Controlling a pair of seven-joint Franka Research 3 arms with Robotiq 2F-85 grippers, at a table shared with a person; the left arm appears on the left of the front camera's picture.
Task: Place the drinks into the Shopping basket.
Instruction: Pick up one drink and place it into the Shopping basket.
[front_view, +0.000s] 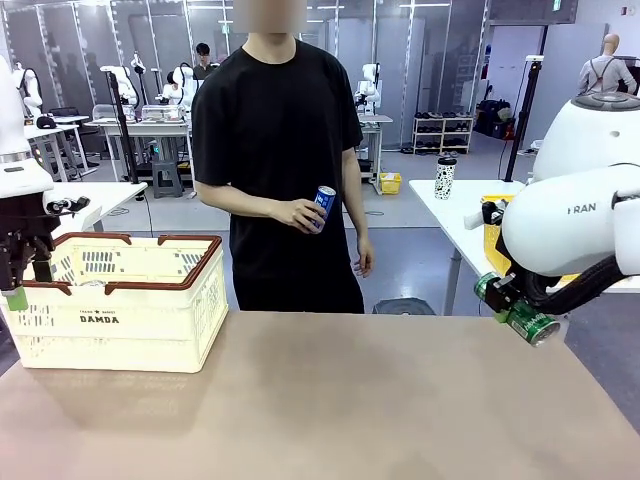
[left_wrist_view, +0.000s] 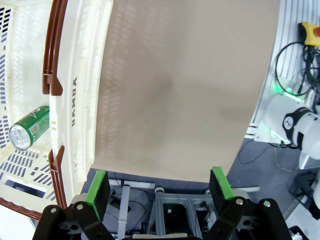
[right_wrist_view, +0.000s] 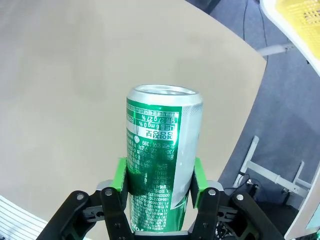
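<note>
– Between the right tool's (right_wrist_view: 159, 187) pads: a green can (right_wrist_view: 162, 150), clamped across mid-body, one silver end pointing away from the wrist. Desk (right_wrist_view: 75, 75) lies beyond that end.

– And the left tool?

– Left tool (left_wrist_view: 160, 185) is spread wide and holds nothing. The basket (left_wrist_view: 80, 90) is just to one side of it. A second green can (left_wrist_view: 30, 129) lies on its side on the basket floor.

– Any other drinks?

– A blue can (front_view: 325, 200) in the person's hand (front_view: 300, 213), well apart from both tools, across the desk.

– How will the held one handle?

– My read: thin metal wall, stiff enough, but it would dent under a hard squeeze. The smooth printed skin is likely slick against the pads. It is round, so it will roll once laid down. Full or empty, I cannot tell.

– Where to take hold?

– Across the middle, pads on opposite sides, which is what the right tool has. Much of the can pokes past the tips, so a sharp tilt could lever it loose.

– What does the drop call for?

– The basket sits well apart from the right tool, over by the left one. It should clear the brown rim and handles, then let go low, beside the second green can, not onto it.
</note>
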